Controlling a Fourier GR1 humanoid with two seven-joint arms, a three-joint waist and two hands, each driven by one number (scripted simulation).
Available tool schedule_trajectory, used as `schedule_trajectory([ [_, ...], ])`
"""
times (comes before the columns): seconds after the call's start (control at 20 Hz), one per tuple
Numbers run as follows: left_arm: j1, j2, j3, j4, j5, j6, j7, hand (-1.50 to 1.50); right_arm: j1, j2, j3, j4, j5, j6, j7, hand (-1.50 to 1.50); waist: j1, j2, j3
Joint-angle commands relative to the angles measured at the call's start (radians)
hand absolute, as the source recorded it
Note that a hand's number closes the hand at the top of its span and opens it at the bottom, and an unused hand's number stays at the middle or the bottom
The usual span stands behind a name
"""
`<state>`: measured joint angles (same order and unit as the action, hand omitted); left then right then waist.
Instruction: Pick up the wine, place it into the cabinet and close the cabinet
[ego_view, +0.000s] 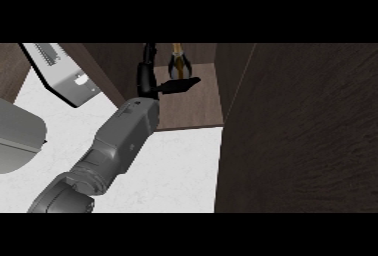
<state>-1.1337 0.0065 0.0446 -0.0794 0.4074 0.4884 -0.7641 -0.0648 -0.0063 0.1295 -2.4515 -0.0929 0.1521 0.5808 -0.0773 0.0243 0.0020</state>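
Where the cabinet (199, 107) gapes, robot hand (151, 75) beside wine (177, 62), thumb out.

We see a dark brown cabinet (199, 107) with a faint wood grain, and its open door (303, 130), just right of that cabinet, shows the same dark brown streaked pattern. Inside the cabinet stands a wine bottle (178, 61), dark with a golden-yellow neck, and the black hand (166, 86) on a grey forearm (122, 142) reaches in from below it. Left of the cabinet, we note a white, faintly speckled counter (173, 170), a pale grey metal appliance (18, 137) and a light grey panel (63, 72) with a row of dark marks.
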Motion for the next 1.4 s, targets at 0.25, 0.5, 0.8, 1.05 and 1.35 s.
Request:
schedule_trajectory([
  [0.25,0.065,-0.003,0.028,-0.014,0.009,-0.024,-0.077,-1.50,0.021,-0.011,-0.015,-0.028,-0.048,0.015,0.008,-1.50,0.006,0.003,-0.003],
  [0.5,0.037,-0.004,0.029,-0.016,0.000,-0.038,-0.069,-1.50,0.002,-0.006,-0.022,0.018,-0.034,0.027,-0.044,-1.50,0.005,0.006,-0.003],
  [0.8,0.052,0.037,0.029,-0.017,-0.007,-0.150,-0.074,-1.50,-0.011,0.003,-0.013,-0.004,-0.038,0.009,-0.005,-1.50,0.003,0.007,-0.004],
  [1.05,0.081,0.003,0.023,-0.011,-0.012,-0.166,-0.097,-1.50,0.043,0.006,0.030,-0.050,-0.026,0.006,0.005,-1.50,0.010,-0.001,-0.003],
  [1.35,0.099,-0.007,0.024,-0.018,0.015,-0.209,-0.113,-1.50,-0.049,0.002,0.010,-0.033,-0.024,-0.032,0.059,-1.50,0.013,-0.005,-0.004],
])
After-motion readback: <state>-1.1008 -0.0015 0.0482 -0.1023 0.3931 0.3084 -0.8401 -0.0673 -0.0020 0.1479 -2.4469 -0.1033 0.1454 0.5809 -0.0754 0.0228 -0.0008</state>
